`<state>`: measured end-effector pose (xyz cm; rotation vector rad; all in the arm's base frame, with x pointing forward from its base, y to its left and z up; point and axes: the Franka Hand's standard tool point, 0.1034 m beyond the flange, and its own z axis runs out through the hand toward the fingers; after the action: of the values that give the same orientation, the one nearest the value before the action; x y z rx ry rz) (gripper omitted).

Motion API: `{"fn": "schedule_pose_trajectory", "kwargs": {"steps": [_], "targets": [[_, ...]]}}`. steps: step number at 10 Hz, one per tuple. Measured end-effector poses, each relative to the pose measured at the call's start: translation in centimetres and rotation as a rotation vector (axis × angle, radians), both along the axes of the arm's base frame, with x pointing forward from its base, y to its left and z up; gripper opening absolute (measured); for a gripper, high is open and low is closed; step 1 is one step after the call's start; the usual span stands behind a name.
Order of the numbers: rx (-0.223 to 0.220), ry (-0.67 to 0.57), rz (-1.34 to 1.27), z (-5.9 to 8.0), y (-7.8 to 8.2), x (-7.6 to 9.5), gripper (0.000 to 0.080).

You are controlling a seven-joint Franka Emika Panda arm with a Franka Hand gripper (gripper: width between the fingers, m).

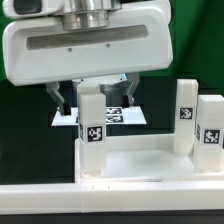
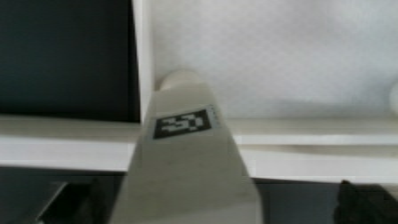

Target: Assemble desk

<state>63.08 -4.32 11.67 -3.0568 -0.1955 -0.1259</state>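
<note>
One leg (image 1: 92, 132) standing upright between open fingers, long axis vertical, directly on desk top (image 1: 150, 160) corner nearest exterior view's left.

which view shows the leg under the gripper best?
Exterior view: the leg stands upright on the tabletop between the gripper fingers, tag facing out. The wrist view shows only its foreshortened length with the tag.

This is a robotics lab bench rather than a home or shop. A dark worktop (image 1: 30, 145) carries the marker board (image 1: 120, 117), a flat white sheet of black-and-white tags, at the far side. The white desk (image 1: 150, 160) parts bear similar printed tags, and a glossy white robot arm (image 1: 85, 45) hangs close overhead.
</note>
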Motion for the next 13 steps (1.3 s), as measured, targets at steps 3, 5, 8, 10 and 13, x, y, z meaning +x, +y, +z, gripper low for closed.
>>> {"fn": "schedule_pose_trajectory", "kwargs": {"steps": [3,5,8,10,13], "targets": [[0.005,0.006,-0.055,-0.1,-0.1,-0.1,0.0439],[0.009,0.018,-0.207,-0.2,-0.8,-0.1,0.0306],[0.032,0.016,-0.631,-0.2,-0.7,0.3,0.0302],[0.129,0.071,-1.011,-0.4,-1.6,0.2,0.0298],[0.202,0.111,-1.238,-0.5,-2.2,0.1,0.0297]]}}
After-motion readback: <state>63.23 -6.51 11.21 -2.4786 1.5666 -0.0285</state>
